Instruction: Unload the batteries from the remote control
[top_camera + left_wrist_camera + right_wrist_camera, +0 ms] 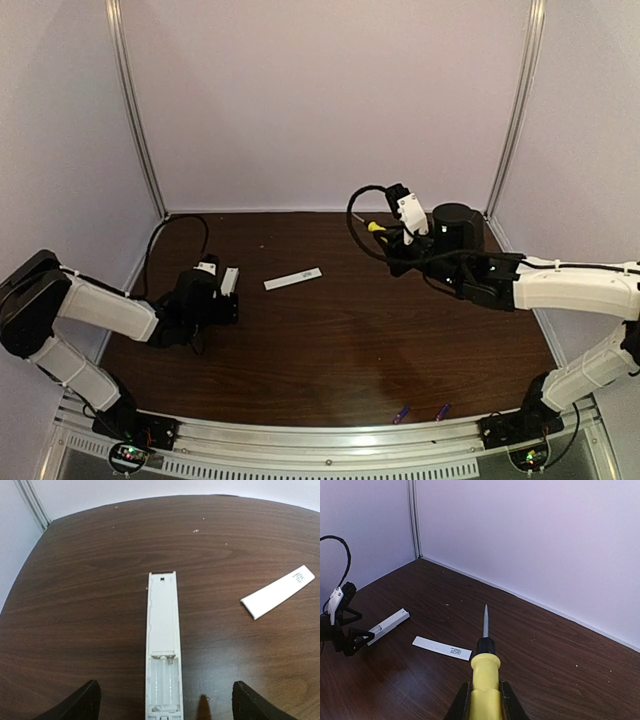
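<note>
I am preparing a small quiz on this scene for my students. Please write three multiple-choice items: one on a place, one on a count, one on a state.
1. Where do the small purple-blue cylindrical batteries lie?
A. Inside the remote
B. At the table's near edge, close to the right arm's base
C. By the back wall

2. How many batteries lie on the dark brown wooden table?
A. One
B. Two
C. Four

3. In what state is the battery bay of the slim white rectangular remote control?
A. Open and empty
B. Open with batteries inside
C. Closed by its cover

Answers:
1 B: the top view shows them by the front rail.
2 B: a second battery lies beside the first.
3 A: the left wrist view shows bare slots, and the flat white cover strip lies apart.
</note>
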